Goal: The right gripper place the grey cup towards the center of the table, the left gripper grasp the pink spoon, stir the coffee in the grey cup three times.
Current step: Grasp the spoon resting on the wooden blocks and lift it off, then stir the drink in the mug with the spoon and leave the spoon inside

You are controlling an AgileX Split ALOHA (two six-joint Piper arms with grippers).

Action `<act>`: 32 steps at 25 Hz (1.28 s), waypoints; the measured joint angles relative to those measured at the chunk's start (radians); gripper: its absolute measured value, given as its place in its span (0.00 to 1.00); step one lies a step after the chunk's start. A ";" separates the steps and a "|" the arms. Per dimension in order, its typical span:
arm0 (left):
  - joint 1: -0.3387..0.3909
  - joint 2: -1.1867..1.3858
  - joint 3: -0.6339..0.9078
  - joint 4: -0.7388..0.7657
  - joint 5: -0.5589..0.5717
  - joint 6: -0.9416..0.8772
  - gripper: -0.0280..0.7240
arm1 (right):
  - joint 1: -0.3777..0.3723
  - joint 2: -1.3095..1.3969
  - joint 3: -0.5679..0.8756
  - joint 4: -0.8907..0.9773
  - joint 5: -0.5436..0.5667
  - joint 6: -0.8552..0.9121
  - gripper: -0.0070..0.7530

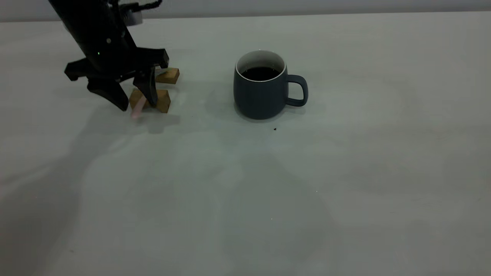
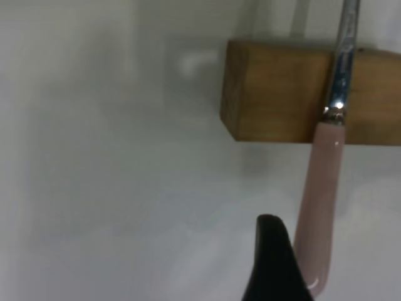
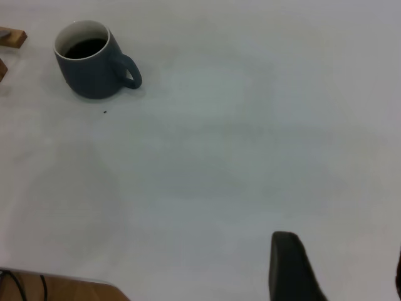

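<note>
We take the grey cup [image 1: 262, 89] as our landmark. It stands upright on the table [image 1: 345, 172], near the middle of the width and in the farther half, with its loop handle turned to the right side of the exterior view. Inside it we see the coffee [image 1: 261, 73], a dark round surface a little under the white rim. A tiny dark speck [image 1: 275, 129] lies on the table just in front of the cup.

Well to the left of the cup, the left gripper [image 1: 136, 100] is lowered over two small wooden blocks [image 1: 159, 97]. The nearer block is right at the fingers, and the second block [image 1: 167, 76] lies just behind it. The pink spoon [image 1: 138, 107] rests across the nearer block; in the left wrist view its metal neck crosses the wood and its pink handle [image 2: 319, 213] comes down off the edge of the block toward the table. The two fingers of the left gripper stand clearly apart, one on each side of the handle end. In the left wrist view one black fingertip [image 2: 272, 263] is just beside the handle, but we are not sure if it touches it; the spoon does not look to be gripped.

The right gripper [image 3: 338, 269] is well away from the cup, on its handle side and nearer to the table edge. Only one finger [image 3: 288, 263] and a sliver at the edge of the right wrist view are visible, with a wide gap of bare table between them, so we read it as open and holding nothing.
</note>
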 joint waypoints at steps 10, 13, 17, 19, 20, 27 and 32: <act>0.000 0.084 -0.039 -0.001 -0.020 -0.004 0.77 | 0.000 -0.001 0.000 0.000 0.000 0.000 0.59; 0.000 0.091 -0.050 -0.001 -0.024 -0.004 0.72 | 0.000 -0.001 0.000 0.000 0.000 0.000 0.59; 0.000 0.092 -0.050 -0.001 -0.028 -0.009 0.54 | 0.000 -0.001 0.000 0.000 0.000 0.000 0.59; 0.000 0.092 -0.051 -0.001 -0.029 -0.019 0.37 | 0.000 -0.001 0.000 0.000 0.000 0.000 0.59; 0.000 0.092 -0.051 -0.001 -0.029 -0.024 0.29 | 0.000 -0.001 0.000 0.000 0.000 0.000 0.59; -0.002 0.018 -0.068 -0.036 0.038 -0.044 0.20 | 0.000 -0.002 0.000 0.000 0.000 0.000 0.59; -0.009 -0.091 -0.079 -0.288 0.093 -0.045 0.20 | 0.000 -0.002 0.000 0.000 0.000 0.000 0.59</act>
